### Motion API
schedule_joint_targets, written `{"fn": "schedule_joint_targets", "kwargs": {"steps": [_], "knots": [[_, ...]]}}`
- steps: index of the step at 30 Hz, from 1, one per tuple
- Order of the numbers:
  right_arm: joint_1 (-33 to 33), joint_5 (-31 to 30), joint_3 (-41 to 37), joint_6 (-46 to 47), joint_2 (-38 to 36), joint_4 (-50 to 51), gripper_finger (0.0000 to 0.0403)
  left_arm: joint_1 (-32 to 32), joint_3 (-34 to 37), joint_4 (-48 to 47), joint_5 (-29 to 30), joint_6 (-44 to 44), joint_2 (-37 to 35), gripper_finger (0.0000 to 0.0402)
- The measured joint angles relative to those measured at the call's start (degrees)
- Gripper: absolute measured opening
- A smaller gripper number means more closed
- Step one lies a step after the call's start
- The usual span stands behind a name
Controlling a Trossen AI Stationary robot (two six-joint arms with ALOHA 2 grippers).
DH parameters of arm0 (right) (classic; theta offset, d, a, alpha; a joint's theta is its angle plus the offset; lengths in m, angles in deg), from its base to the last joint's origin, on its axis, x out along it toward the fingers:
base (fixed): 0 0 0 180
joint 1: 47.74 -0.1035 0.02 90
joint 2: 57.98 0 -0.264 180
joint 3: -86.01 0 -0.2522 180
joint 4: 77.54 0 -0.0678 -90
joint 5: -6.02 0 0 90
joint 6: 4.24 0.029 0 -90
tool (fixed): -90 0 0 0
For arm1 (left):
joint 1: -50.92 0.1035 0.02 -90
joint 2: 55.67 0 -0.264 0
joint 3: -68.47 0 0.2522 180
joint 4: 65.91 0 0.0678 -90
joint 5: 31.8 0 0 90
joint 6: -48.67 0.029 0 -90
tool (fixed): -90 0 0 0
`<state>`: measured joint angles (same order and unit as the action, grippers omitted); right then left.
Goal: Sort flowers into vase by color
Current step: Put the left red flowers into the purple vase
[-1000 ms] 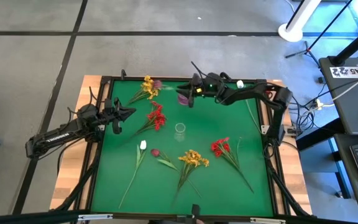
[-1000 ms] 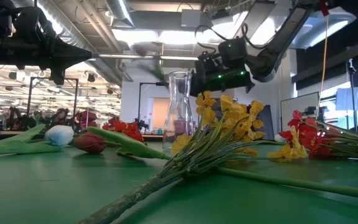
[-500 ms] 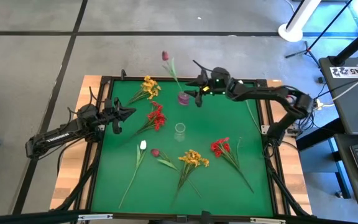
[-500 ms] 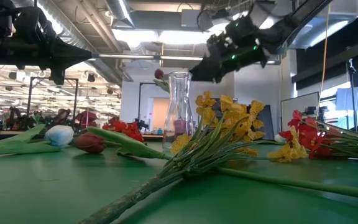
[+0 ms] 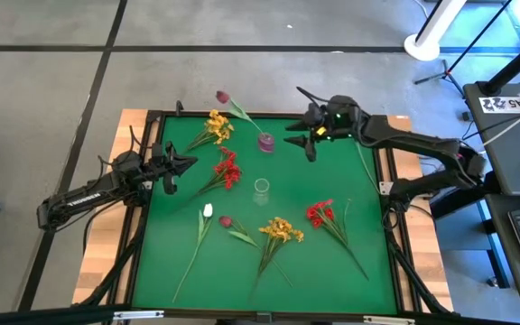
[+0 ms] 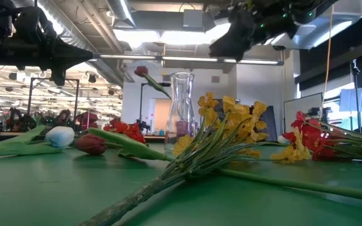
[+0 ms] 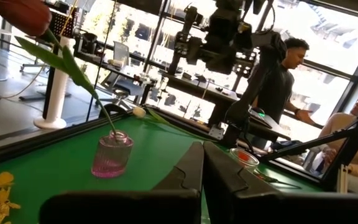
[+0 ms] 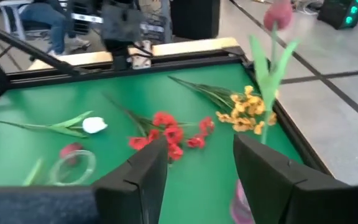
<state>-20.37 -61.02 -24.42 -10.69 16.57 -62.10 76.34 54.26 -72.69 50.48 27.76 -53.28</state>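
Left gripper [image 5: 177, 166] hangs at the green mat's [image 5: 350, 208] left edge, fingers pressed together, nothing held. Just right of it: yellow cluster [image 5: 214, 124] at the far edge, red cluster [image 5: 227, 169] nearer centre. White bud [image 5: 208, 210] and maroon bud [image 5: 226, 220] lie side by side on the near half, stems trailing toward the near edge. Pink vase [image 5: 266, 141] stands at the far side holding one maroon tulip [image 5: 223, 96], stem leaning out over the far left. Clear glass vase [image 5: 261, 187] at mid-mat, upright. Second yellow cluster [image 5: 281, 230] lies nearer. Right gripper [image 5: 308, 138] hovers just right of the pink vase, fingers spread, empty. Second red cluster [image 5: 320, 213] lies right of centre.
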Motion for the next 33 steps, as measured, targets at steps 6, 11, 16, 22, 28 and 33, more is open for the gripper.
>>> {"fn": "schedule_joint_targets", "kwargs": {"steps": [6,11,16,22,28,33], "knots": [[-4.7,-3.6,0.0,-0.1,-5.4,5.5,0.0182,0.0,0.0,5.8,-0.3,-2.6,0.0,0.0000],[-9.6,-8.8,0.0,-1.5,-8.6,8.5,0.0182,0.0,-3.1,12.4,-1.9,0.9,0.0,0.0000],[-14.1,-14.0,0.0,-2.1,-9.3,8.9,0.0182,0.0,-7.5,12.4,-5.8,4.8,0.0,0.0000],[-18.2,-21.2,0.0,-4.2,-9.3,9.0,0.0182,0.0,-19.3,-11.3,2.9,6.4,5.9,0.0000],[-19.2,-24.4,0.0,-4.3,-9.3,9.0,0.0182,0.0,-26.0,-24.2,11.3,2.9,20.0,0.0000],[-19.2,-24.5,0.0,-4.1,-9.3,9.3,0.0182,0.0,-26.0,-28.0,8.8,-0.2,32.0,0.0000]]}}
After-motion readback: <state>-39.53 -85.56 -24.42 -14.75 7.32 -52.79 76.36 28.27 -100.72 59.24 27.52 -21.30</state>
